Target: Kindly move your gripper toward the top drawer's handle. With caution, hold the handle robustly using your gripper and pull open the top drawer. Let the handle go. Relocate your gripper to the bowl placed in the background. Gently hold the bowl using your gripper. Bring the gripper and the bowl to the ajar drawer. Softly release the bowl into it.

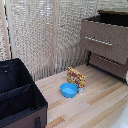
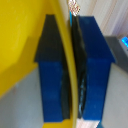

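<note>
Wrist view, close in: the gripper point(image 2: 70, 75) has its blue fingers point(image 2: 52, 75) clamped on the thin rim of the yellow bowl point(image 2: 20, 40), one pad on each side of the wall. In the exterior view the top drawer point(image 1: 106, 36) stands pulled out of the dresser, its silver handle point(image 1: 98, 41) free; a blue bowl point(image 1: 69, 90) sits on the wooden floor point(image 1: 95, 100) below that drawer, just beside a colourful box point(image 1: 76, 77)
</note>
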Robot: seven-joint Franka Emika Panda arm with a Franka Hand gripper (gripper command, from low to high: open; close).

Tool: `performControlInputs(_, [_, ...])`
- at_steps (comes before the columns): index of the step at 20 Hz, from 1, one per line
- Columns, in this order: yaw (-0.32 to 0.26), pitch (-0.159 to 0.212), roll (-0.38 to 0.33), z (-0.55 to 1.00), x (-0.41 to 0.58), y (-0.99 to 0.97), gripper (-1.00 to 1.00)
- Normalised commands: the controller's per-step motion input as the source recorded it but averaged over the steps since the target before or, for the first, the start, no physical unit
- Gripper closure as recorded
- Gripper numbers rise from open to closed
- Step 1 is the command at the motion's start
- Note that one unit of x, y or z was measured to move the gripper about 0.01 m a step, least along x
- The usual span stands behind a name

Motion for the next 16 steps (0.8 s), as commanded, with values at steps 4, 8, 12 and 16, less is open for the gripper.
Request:
performControlInputs(4, [0.0,0.093,0.122,0.61,-0.136,-0.98,1.0])
performControlInputs(8, [0.0,0.124,0.097,0.25,-0.297,-1.0,1.0])
performControlInputs(12, [0.0,0.163,0.076,0.07,-0.356,-1.0,1.0])
performControlInputs(16, [0.0,0.148,0.039,-0.01,-0.365,-1.0,1.0])
